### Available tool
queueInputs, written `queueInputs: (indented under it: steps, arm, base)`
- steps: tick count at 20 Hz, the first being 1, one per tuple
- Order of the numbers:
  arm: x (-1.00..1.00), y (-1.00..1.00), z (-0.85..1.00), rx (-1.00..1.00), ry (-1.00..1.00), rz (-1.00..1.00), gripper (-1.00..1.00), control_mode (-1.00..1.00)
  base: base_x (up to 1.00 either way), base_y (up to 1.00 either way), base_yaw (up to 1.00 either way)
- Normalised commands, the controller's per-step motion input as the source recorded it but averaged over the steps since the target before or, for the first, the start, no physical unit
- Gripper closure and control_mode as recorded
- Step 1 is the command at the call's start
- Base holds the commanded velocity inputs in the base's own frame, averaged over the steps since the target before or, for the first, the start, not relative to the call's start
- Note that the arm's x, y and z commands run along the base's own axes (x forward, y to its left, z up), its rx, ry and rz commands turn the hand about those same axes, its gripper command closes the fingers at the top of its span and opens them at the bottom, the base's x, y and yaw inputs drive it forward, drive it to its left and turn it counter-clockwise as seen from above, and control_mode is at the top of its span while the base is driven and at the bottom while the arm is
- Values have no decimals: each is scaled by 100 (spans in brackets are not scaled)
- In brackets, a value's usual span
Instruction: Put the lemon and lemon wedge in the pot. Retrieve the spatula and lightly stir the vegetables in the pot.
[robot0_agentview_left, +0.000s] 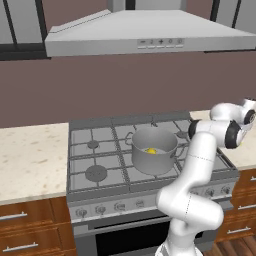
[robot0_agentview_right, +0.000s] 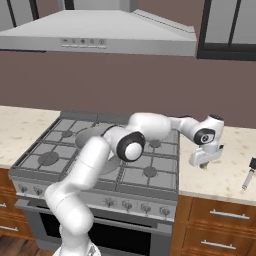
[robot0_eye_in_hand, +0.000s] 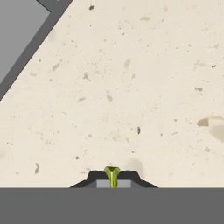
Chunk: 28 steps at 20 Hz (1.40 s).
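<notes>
The pot (robot0_agentview_left: 154, 150), a grey metal cylinder with two loop handles, stands upright on the stove (robot0_agentview_left: 100, 160), near the middle of the grates toward their right side. Inside it, on the pale bottom, lies the lemon (robot0_agentview_left: 151, 150), a small yellow ball well clear of the rim; being round, it shows no long axis. In the right base view the arm largely hides the pot.

The gripper (robot0_agentview_right: 202, 164) hangs over the speckled surface (robot0_agentview_right: 225, 175) to the right of the stove, just beyond the stove's right edge, pointing down. In the hand view the jaws are clenched on a small yellow-green piece (robot0_eye_in_hand: 112, 175), a thin sliver standing upright between the tips; what it is cannot be told. Near the surface's right edge lies a dark-headed utensil (robot0_agentview_right: 249, 175) with a light grey handle.
</notes>
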Motion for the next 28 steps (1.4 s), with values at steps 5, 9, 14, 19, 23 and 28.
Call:
queueInputs:
  steps: [5,9,14,19,23,28]
  arm:
    - [-66,29,65,22,-3,-1,100,-100]
    - [-60,47,59,10,-5,-3,100,-100]
    - [-53,67,52,0,-8,-4,100,-100]
    - [-33,78,48,0,-4,-14,100,-100]
    - [-21,79,45,0,0,-18,100,-100]
    - [-13,80,40,0,0,-24,100,-100]
  base:
    - [0,0,0]
    - [0,0,0]
    - [0,0,0]
    - [0,0,0]
    - [0,0,0]
    - [0,0,0]
